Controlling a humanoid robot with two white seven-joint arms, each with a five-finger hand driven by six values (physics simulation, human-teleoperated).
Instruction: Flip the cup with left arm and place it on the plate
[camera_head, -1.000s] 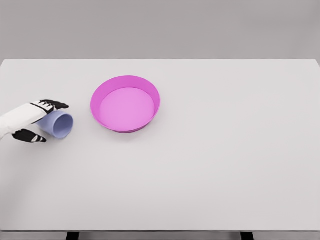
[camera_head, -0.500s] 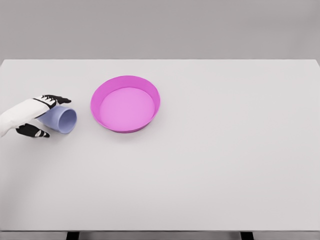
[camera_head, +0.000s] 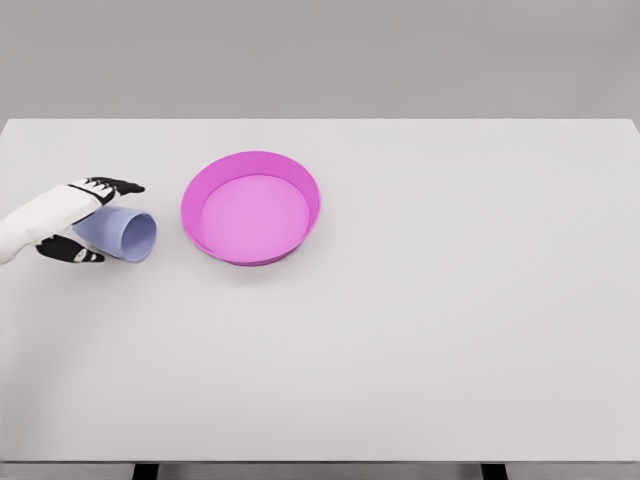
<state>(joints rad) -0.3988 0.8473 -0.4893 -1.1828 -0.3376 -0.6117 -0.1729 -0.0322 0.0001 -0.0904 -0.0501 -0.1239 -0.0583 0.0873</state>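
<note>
the left hand (camera_head: 72, 222) is coming in from the left edge of the head view, and its fingers are closing around the cup (camera_head: 120, 232). the dark fingertips (camera_head: 118, 186) are lying over the top side of the cup and the thumb is showing under it, so the hand is gripping the closed end of the cup. the cup is pale blue and it is lying on its side, with the open mouth facing to the right, toward the plate (camera_head: 251, 160). whether it is touching the table (camera_head: 450, 320) or is lifted a little, i cannot tell for sure.

the plate is a pink shallow dish, standing just beside the cup on the right, not touching it. nothing is sitting inside it. the right hand is not showing in this view.

in my judgement the step in hand is the grasp and the beginning of the turn. the next move is calling for lifting the cup, rotating the wrist until the mouth is pointing up, then carrying it to the right over the pink rim and setting it down on the flat middle of the plate.
</note>
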